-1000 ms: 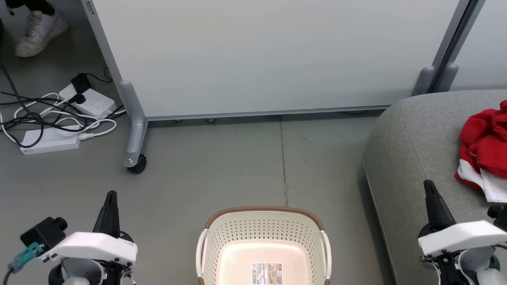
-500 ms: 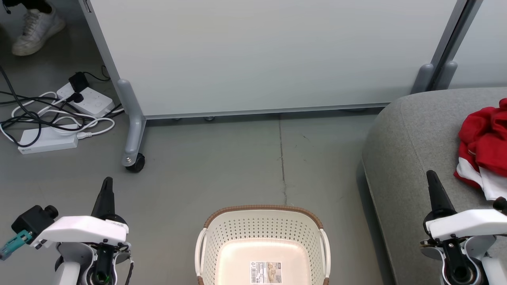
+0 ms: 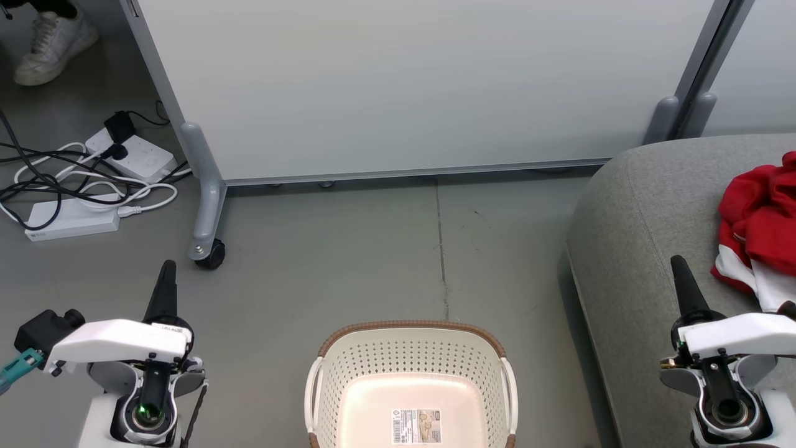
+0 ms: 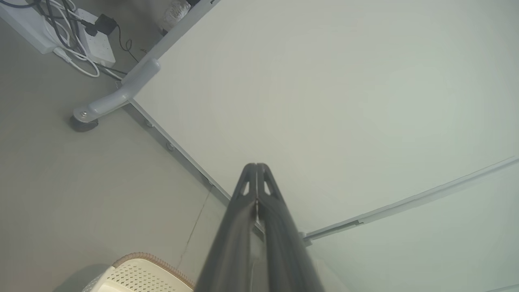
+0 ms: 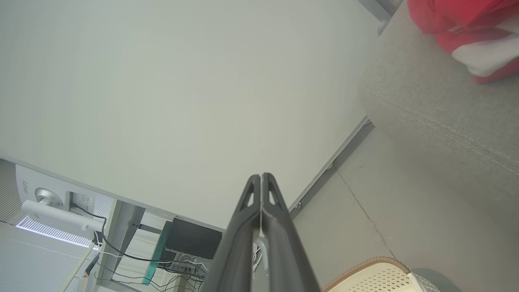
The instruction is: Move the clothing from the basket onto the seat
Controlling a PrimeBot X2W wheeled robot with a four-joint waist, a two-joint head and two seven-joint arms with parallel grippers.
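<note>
Grey flooring (image 3: pixel 348 261) forms the base of the scene, and a thin seam (image 3: pixel 441 249) is run across it from 12 to 6 o'clock in the head view. A pale partition panel (image 3: pixel 423 87) is positioned at 12 o'clock, with its black caster (image 3: pixel 211 255) set toward 9 o'clock. White power strips (image 3: pixel 71 218) with tangled cables are located at 10 o'clock, and a person's white shoe (image 3: pixel 53 43) is seen in the 11 o'clock corner. The basket (image 3: pixel 410 330) is placed upright on the floor at 6 o'clock, and the barcode label (image 3: pixel 416 426) on its pale bottom is exposed. The seat (image 3: pixel 640 211) is located at 3 o'clock, beside the basket, with a strip of floor left between them. The clothing (image 3: pixel 758 218) is bunched on top of the seat at 3 o'clock, cut by the picture's edge, with white parts shown along its lower side. The left gripper (image 3: pixel 168 266) is held at 8 o'clock over the floor, pointed toward 12 o'clock. Its fingers are pressed together, and nothing is gripped. The right gripper (image 3: pixel 676 261) is held at 4 o'clock over the seat's near edge, near the clothing but apart from it. It is likewise closed and empty. Both wrist views confirm that each finger pair is closed tip to tip.
</note>
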